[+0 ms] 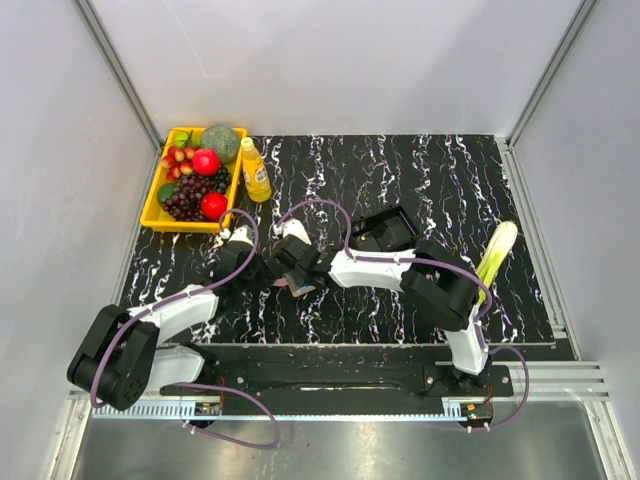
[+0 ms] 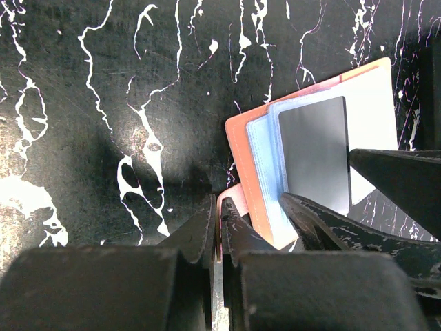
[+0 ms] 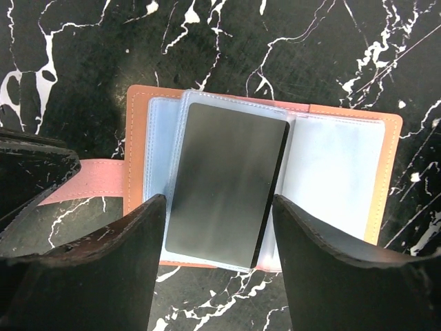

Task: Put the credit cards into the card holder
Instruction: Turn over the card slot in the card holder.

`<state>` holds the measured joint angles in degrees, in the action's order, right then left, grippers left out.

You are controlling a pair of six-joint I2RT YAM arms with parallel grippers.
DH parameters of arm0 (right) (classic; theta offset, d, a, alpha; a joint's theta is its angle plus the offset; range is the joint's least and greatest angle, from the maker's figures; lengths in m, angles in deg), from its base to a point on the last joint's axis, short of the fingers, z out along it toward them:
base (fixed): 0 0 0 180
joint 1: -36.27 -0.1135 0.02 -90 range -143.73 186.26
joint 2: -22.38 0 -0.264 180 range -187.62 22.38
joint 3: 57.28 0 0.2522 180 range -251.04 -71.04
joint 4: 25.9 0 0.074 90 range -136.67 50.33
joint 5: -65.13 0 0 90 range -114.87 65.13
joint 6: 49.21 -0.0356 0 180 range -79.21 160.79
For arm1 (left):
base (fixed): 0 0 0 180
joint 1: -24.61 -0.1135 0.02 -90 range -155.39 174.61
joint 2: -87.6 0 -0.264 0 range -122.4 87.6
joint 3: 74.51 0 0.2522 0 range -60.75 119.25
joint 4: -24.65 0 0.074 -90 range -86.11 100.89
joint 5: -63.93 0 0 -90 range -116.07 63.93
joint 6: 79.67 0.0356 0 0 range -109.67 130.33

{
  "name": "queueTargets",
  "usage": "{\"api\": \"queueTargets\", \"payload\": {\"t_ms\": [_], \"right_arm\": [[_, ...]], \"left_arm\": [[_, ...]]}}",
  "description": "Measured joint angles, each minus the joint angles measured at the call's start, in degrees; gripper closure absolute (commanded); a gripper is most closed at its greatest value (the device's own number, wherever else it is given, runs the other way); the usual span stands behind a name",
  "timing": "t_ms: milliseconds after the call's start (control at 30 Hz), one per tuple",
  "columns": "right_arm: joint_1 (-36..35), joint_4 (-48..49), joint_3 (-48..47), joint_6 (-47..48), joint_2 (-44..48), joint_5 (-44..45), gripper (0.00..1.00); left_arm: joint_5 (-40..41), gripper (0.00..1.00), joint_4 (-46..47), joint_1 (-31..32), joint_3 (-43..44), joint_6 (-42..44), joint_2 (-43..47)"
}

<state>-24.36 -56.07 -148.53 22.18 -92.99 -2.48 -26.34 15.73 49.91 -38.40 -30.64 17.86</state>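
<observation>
A black surface is showing white marble veining around an orange-brown card holder.
The card holder is showing pale blue see-through sleeves and a pink tab. A glossy credit card is shading from charcoal grey to black. A yellow tray is showing red, green and dark purple fruit. A bottle is showing yellow, and a leek is fading from white to green.

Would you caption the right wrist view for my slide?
Open right gripper straddling a dark credit card on the unfolded card holder, left gripper pinching its tab.
</observation>
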Motion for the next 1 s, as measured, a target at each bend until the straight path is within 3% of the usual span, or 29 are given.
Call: {"api": "queueTargets", "payload": {"t_ms": [1000], "right_arm": [[1.09,-2.73,-0.76,7.04,3.89,12.28,0.25]], "left_arm": [[0.02,1.00,0.00,0.15,0.00,0.94,0.00]]}}
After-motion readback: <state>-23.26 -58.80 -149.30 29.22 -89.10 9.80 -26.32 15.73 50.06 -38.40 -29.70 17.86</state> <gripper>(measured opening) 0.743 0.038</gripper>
